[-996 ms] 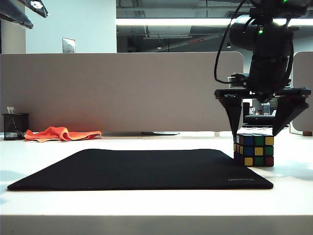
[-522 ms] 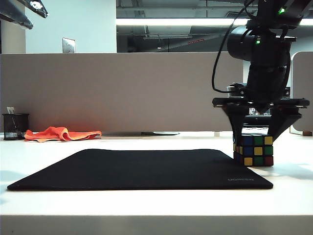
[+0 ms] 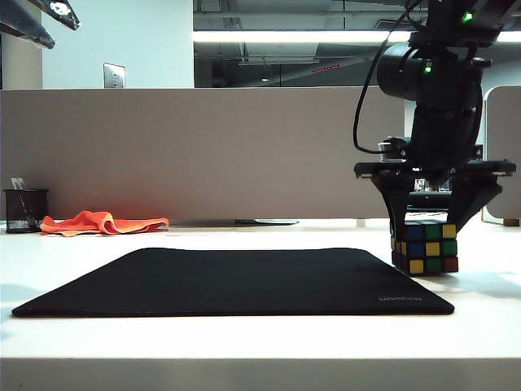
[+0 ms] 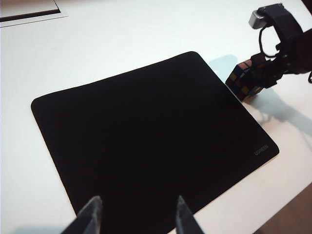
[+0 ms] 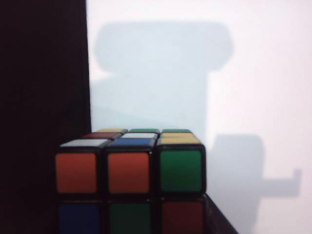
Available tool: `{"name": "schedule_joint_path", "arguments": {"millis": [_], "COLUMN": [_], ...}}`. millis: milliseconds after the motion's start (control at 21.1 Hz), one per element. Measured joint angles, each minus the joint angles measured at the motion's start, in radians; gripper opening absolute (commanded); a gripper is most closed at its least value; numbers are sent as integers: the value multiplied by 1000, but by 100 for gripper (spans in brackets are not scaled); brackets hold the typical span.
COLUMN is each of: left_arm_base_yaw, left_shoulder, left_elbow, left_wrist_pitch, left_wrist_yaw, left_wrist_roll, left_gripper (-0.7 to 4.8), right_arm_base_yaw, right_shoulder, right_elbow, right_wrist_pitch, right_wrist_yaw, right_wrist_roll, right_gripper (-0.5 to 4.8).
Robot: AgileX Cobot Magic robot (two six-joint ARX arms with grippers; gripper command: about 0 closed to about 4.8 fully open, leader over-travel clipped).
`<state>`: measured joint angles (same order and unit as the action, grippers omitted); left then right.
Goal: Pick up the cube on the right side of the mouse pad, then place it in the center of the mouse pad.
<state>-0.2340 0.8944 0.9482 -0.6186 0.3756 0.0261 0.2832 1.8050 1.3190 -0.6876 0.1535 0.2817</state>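
The cube (image 3: 424, 248), black-framed with coloured stickers, is just off the right edge of the black mouse pad (image 3: 244, 281). My right gripper (image 3: 425, 230) comes down from above, its fingers pressed against the cube's two sides, shut on it. In the right wrist view the cube (image 5: 129, 173) fills the lower part, one dark finger (image 5: 220, 222) touches its side, and the mouse pad (image 5: 39, 73) runs beside it. My left gripper (image 4: 137, 200) is open and empty, held high up, off to the left of the mouse pad (image 4: 146, 126). From there the cube (image 4: 242, 80) shows in the right gripper (image 4: 258, 73).
An orange cloth (image 3: 102, 221) and a black mesh pen holder (image 3: 24, 210) lie at the back left of the white table. A grey partition (image 3: 203, 151) closes off the back. The table's front edge (image 3: 260, 358) runs just before the pad.
My right gripper has come down over the cube and its fingers have closed in on the cube's sides. The cube has shifted slightly to the right. The left arm has kept still.
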Motion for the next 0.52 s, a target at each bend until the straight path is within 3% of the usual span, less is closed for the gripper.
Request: {"name": "schedule_joint_path", "arguments": {"millis": [142,285,522], "left_arm_base_yaw": [0,0,0], "left_shoulder": [0,0,0], "left_elbow": [0,0,0], "left_wrist_pitch": [0,-1,-1], "left_wrist_yaw": [0,0,0], "left_wrist_roll": [0,0,0], "left_gripper": [191,191,191], "right_arm_base_yaw": [-1,0,24], "right_shoulder": [1,-24,-64], "right_elbow": [72,198,349], "right_wrist_pitch": [-64,-161,-179], "right_wrist_yaw": [3,-9,-88], "right_wrist_roll": [-2,-5,-5], "right_gripper": [260,260,261]}}
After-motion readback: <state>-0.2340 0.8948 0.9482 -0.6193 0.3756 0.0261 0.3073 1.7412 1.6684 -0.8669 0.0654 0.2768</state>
